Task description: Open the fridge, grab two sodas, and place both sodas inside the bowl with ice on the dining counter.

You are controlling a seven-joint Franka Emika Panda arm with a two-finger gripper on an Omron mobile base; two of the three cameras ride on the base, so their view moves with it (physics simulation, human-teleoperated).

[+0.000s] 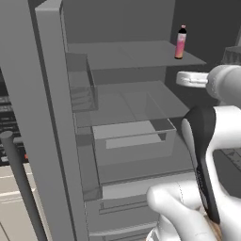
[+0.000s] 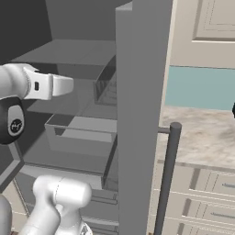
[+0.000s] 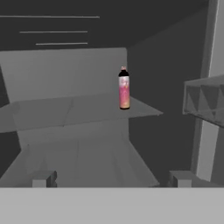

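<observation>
1. Pink soda bottle (image 3: pixel 124 89) with dark neck, standing upright on the right end of an upper shelf (image 3: pixel 78 111) inside the open fridge (image 1: pixel 52 117); the same bottle (image 1: pixel 181 43) at the shelf's far right corner from the left base camera.
2. Long axis vertical, cap pointing up, base flat on the shelf.
3. Lying straight ahead of the gripper (image 3: pixel 111 178), slightly right of centre and higher than the fingertips (image 3: pixel 181 177), well apart from them, nothing in between.
4. Fingers spread wide apart, empty, touching nothing.
5. Likely next: forward and upward reach, fingers either side of the bottle's body, across its upright axis.
6. Fridge doors swung open on both sides; door bin (image 3: pixel 205 98) jutting in on the right, close to the reach path, a possible snag.
</observation>
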